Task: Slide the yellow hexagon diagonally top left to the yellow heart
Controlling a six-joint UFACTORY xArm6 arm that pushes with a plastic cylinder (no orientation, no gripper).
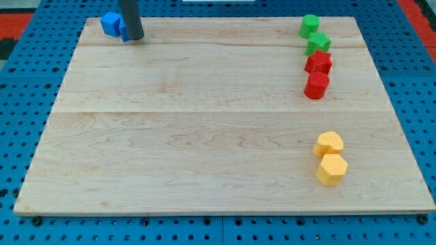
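The yellow hexagon (332, 169) lies near the board's lower right. The yellow heart (329, 143) sits just above it, touching or nearly touching it. My tip (134, 38) is at the board's top left, far from both yellow blocks. It stands right against blue blocks (111, 24), which the rod partly hides.
A column of blocks stands at the top right: a green block (309, 26), a green star (318, 44), a red star (319, 62) and a red block (316, 86). The wooden board (191, 136) rests on a blue pegboard.
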